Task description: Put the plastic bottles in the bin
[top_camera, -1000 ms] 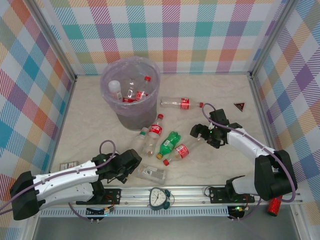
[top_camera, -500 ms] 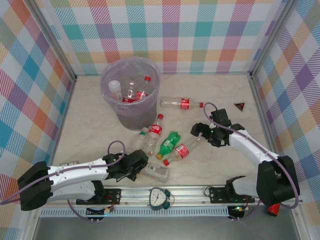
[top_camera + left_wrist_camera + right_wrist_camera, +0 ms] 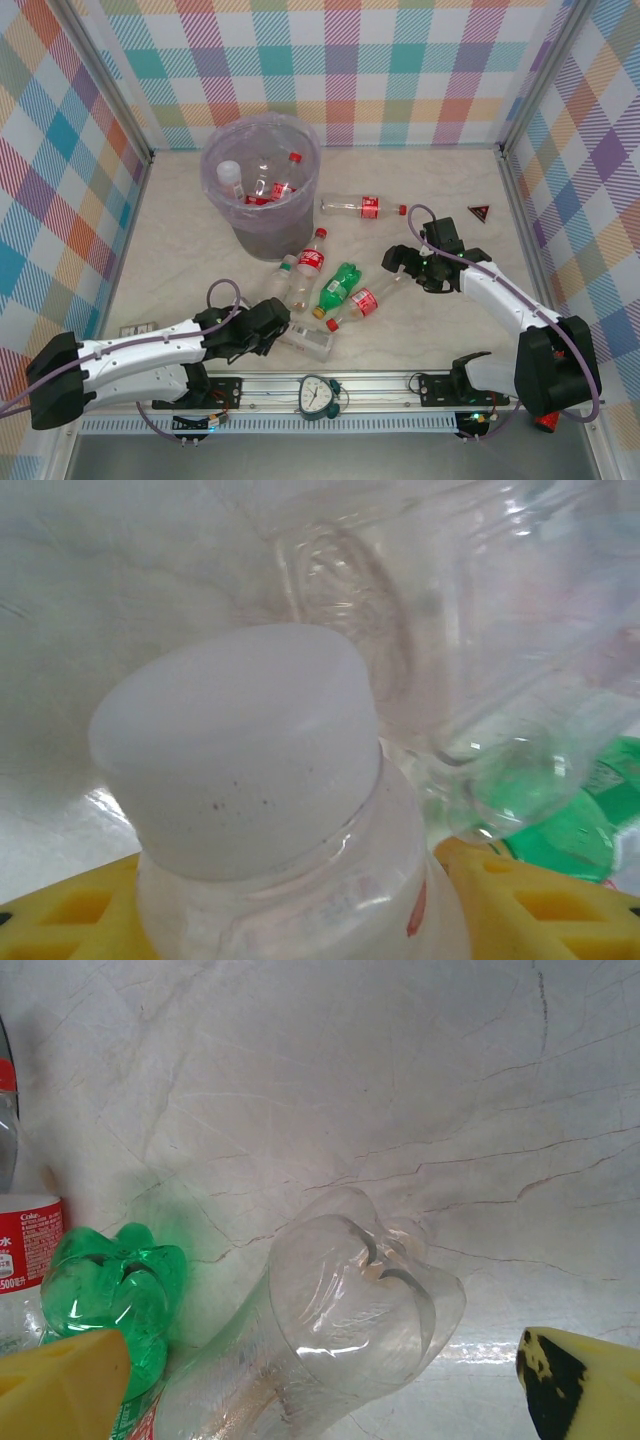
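Observation:
The bin (image 3: 208,170), lined with a lilac bag, stands at the back left with several bottles (image 3: 262,186) inside. More plastic bottles lie on the table: a red-labelled one (image 3: 362,206), another (image 3: 313,258), a clear one (image 3: 290,282), a green one (image 3: 340,287) and a red-labelled one (image 3: 365,298). My left gripper (image 3: 278,332) is shut on a clear white-capped bottle (image 3: 310,343) near the front rail; its cap (image 3: 240,750) sits between the yellow fingers (image 3: 540,900). My right gripper (image 3: 408,266) is open, with the clear bottle base (image 3: 350,1300) between its fingers (image 3: 60,1380).
A small clock (image 3: 317,394) sits on the front rail. A dark triangle (image 3: 479,211) lies at the back right and a card (image 3: 135,330) at the front left. Part of a red cylinder (image 3: 546,415) shows at the front right. Plaid walls enclose three sides.
My left arm has slid right to the clear bottle and its jaws have narrowed onto the bottle, nudging it slightly. The right arm has barely moved.

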Robot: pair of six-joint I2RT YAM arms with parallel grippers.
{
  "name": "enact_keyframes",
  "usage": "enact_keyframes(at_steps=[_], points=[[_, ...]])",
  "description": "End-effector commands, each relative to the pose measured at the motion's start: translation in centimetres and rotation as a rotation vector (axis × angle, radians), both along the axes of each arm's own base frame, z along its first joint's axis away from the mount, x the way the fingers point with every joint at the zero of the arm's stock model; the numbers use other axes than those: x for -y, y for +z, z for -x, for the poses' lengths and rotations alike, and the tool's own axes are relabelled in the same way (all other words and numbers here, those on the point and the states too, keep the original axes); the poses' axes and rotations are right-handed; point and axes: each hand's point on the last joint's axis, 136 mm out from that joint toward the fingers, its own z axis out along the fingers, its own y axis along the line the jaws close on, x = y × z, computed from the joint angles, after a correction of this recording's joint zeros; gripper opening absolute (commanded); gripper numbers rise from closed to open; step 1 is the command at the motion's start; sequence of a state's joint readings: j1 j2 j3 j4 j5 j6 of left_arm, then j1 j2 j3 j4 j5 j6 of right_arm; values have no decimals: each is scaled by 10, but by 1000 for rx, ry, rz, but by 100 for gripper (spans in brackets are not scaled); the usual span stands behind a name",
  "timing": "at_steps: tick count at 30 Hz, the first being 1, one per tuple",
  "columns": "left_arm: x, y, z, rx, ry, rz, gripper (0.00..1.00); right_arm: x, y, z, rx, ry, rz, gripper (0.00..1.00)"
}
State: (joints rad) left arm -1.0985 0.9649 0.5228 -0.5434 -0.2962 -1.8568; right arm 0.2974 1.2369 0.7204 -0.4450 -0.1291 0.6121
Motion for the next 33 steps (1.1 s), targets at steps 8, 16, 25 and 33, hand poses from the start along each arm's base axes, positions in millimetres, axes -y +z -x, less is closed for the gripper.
enact_keyframes(at_steps=[8,16,25,33], points=[[-75,95,-13,262,125,-37,61,4,5,-3,31,18,35,99],[-165,213,-8,535,214,-161,57,1,7,-6,36,28,23,99],[-193,323,-16,762,198,-341,49,-3,12,-6,42,39,0,99],[-183,368,-28,827,158,-458,45,-6,16,-6,52,50,-17,99]])
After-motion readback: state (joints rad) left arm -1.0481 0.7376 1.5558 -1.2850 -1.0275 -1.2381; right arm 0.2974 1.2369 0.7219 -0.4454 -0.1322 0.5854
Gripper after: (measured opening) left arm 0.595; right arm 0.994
